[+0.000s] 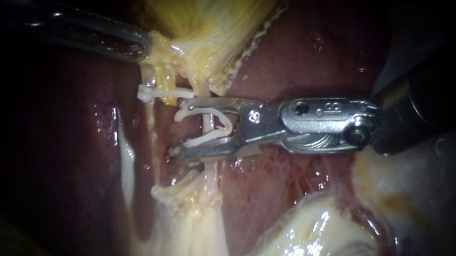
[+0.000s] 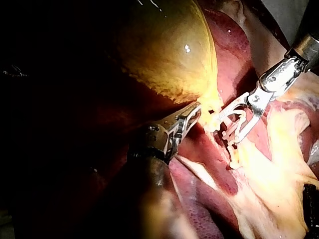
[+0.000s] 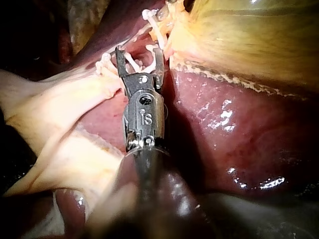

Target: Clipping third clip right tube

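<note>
Endoscope: the right instrument reached in level from the right, jaws wide, holding a white clip astride the right tube. The left instrument gripped the gallbladder. Both wrist views showed the same.

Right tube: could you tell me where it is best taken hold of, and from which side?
Take the right tube on its bare upright stretch above the lower clip, coming crosswise from the right: the open clip in my right instrument straddles it there.
</note>
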{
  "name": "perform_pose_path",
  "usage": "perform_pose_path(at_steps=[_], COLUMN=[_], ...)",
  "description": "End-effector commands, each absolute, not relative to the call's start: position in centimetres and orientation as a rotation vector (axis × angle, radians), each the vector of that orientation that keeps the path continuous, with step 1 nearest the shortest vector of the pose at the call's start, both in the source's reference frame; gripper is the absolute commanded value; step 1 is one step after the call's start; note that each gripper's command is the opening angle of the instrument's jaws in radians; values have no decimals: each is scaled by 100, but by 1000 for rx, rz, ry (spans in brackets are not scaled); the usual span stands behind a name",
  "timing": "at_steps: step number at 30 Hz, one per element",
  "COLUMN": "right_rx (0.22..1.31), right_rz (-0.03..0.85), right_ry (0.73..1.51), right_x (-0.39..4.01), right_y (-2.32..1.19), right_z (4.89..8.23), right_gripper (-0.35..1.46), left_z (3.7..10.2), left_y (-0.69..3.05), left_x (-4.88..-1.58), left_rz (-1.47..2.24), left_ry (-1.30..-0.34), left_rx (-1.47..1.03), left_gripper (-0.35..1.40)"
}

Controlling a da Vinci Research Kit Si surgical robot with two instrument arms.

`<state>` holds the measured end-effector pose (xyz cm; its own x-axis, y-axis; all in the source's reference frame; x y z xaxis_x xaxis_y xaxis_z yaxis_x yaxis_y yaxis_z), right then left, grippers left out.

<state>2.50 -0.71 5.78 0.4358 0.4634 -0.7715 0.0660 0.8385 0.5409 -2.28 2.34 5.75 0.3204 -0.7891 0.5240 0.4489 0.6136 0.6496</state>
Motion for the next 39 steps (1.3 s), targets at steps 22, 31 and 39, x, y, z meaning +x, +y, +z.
perform_pose_path(at_steps=[22, 31, 39], right_rx=[672, 686, 696], right_rz=[359, 397, 433], right_ry=[1094, 1078, 1077], right_x=[197, 199, 220], right_y=[-63, -51, -48], right_z=[530, 561, 587], right_gripper=[47, 48, 49], left_z=[575, 575, 575], left_y=[234, 234, 234], left_x=[-224, -224, -224], left_rz=[-844, -844, -844], left_ry=[-929, -929, -929], left_rx=[427, 427, 427], left_gripper=[-35, -35, -35])
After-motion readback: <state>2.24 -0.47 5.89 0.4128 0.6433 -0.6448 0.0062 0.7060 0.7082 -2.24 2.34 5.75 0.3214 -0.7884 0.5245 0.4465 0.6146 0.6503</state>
